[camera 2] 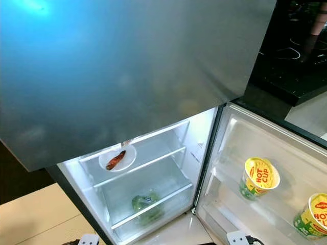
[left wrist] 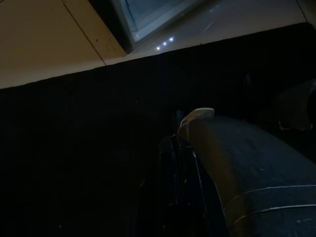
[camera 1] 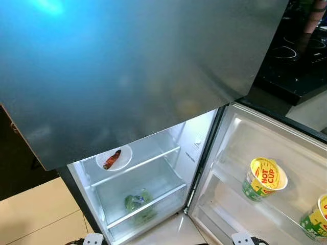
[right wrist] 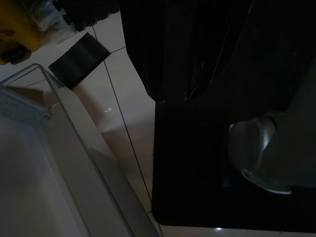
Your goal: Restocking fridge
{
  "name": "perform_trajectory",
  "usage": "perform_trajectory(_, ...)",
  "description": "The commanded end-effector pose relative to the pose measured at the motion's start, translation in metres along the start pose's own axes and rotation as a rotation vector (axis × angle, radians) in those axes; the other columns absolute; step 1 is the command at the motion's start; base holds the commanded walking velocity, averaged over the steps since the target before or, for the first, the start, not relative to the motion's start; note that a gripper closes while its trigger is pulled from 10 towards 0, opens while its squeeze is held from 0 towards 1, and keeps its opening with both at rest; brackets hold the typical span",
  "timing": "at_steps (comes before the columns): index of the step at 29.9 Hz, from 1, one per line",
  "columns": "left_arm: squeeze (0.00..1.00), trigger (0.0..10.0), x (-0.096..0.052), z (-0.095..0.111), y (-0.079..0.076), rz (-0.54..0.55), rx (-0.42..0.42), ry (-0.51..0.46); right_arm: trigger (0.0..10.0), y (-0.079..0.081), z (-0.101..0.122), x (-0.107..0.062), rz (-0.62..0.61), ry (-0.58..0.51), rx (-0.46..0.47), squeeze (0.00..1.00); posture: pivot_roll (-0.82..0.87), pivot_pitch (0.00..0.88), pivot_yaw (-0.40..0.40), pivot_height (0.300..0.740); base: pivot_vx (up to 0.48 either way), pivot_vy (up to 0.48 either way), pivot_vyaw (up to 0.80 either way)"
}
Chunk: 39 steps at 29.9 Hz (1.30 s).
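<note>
Fridge [camera 1: 153, 168] lower door open; plate [camera 1: 114, 158] at upper shelf's left end, greens [camera 1: 137, 201] on lower shelf, two cups [camera 1: 263, 178] on door shelf. Both arms hang idle, finger state unreadable. Risk: upper door [camera 1: 127, 66] overhangs compartment, so reaching arm could strike its lower edge.

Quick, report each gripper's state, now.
Left gripper: hangs idle in the dark, cannot be told.
Right gripper: hangs idle over the floor, cannot be told.

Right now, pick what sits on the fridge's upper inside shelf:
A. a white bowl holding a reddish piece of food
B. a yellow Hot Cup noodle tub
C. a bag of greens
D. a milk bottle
A: the white bowl with reddish food rests on the upper shelf.
</note>
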<state>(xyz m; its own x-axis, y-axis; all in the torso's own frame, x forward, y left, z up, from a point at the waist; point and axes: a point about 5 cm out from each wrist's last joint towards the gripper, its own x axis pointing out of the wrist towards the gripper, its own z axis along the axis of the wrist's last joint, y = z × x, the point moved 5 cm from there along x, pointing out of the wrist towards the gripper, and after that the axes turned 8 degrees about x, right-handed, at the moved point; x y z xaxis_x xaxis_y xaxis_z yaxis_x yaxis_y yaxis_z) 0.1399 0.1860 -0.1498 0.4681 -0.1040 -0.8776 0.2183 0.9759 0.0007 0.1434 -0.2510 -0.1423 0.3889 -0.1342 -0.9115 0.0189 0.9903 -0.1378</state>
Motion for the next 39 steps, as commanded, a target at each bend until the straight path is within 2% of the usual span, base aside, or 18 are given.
perform_trajectory(1,0.0,10.0,0.001,-0.005,-0.01,-0.031,0.012,0.02,10.0,-0.001,0.0,0.0,-0.008,0.004,0.017,0.0,-0.02,0.0,-0.013,0.74,0.0,0.0,0.0)
perform_trajectory(5,0.0,10.0,0.001,-0.007,-0.011,-0.041,0.034,0.032,10.0,0.003,0.004,0.001,-0.005,-0.007,0.035,0.0,-0.02,0.0,-0.013,0.74,0.0,0.0,0.0)
perform_trajectory(15,0.0,10.0,0.002,-0.005,-0.015,-0.04,0.02,0.037,10.0,0.006,0.004,0.001,-0.002,-0.002,0.033,0.0,-0.02,0.0,-0.019,0.74,0.0,0.0,0.0)
perform_trajectory(22,0.0,10.0,0.002,-0.007,-0.017,-0.037,0.004,0.042,10.0,-0.003,0.004,0.001,-0.026,0.0,0.045,0.0,-0.02,0.0,-0.035,0.74,0.0,0.0,0.0)
perform_trajectory(27,0.0,10.0,0.0,-0.015,-0.011,-0.007,-0.04,0.055,10.0,-0.009,0.005,0.0,-0.038,-0.001,0.045,0.0,-0.02,0.0,-0.033,0.74,0.0,0.0,0.0)
perform_trajectory(33,0.0,10.0,-0.001,-0.017,-0.01,-0.005,-0.04,0.061,10.0,-0.013,0.003,-0.001,-0.046,0.0,0.053,0.0,-0.02,0.0,-0.032,0.74,0.0,0.0,0.0)
perform_trajectory(39,0.0,10.0,-0.001,-0.013,-0.005,0.0,-0.036,0.051,10.0,-0.026,-0.007,-0.004,-0.068,0.019,0.087,0.0,-0.03,0.0,-0.029,0.74,0.0,0.0,0.0)
